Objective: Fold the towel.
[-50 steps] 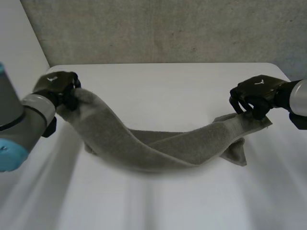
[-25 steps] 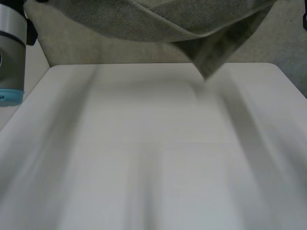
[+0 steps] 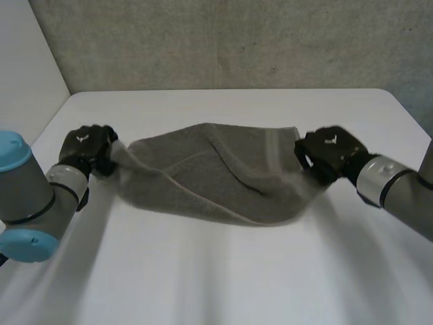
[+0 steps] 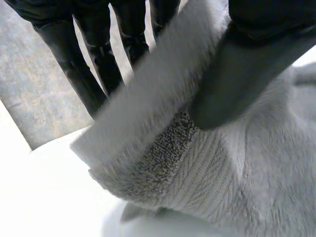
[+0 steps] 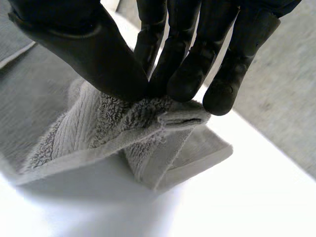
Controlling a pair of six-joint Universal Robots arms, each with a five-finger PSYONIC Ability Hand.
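Observation:
A grey towel (image 3: 216,169) lies spread and rumpled across the middle of the white table (image 3: 223,271), stretched between both hands. My left hand (image 3: 86,149) holds its left end just above the table. In the left wrist view the thumb (image 4: 247,64) presses on the towel (image 4: 212,168) and straight fingers (image 4: 94,59) stand behind its hemmed edge. My right hand (image 3: 329,152) grips the right end. In the right wrist view the hand (image 5: 84,44) pinches a bunched corner of the towel (image 5: 98,128) between thumb and fingertips (image 5: 185,84), with a folded layer hanging under it.
A grey concrete wall (image 3: 237,40) rises behind the table's far edge. The table's left edge (image 3: 51,122) and right far corner (image 3: 396,98) are close to the hands. Bare tabletop (image 5: 247,187) stretches in front of the towel.
The towel, twisted like a rope between the hands, was swung up high and has come down spread wider. Both hands have moved inward and nearer the front.

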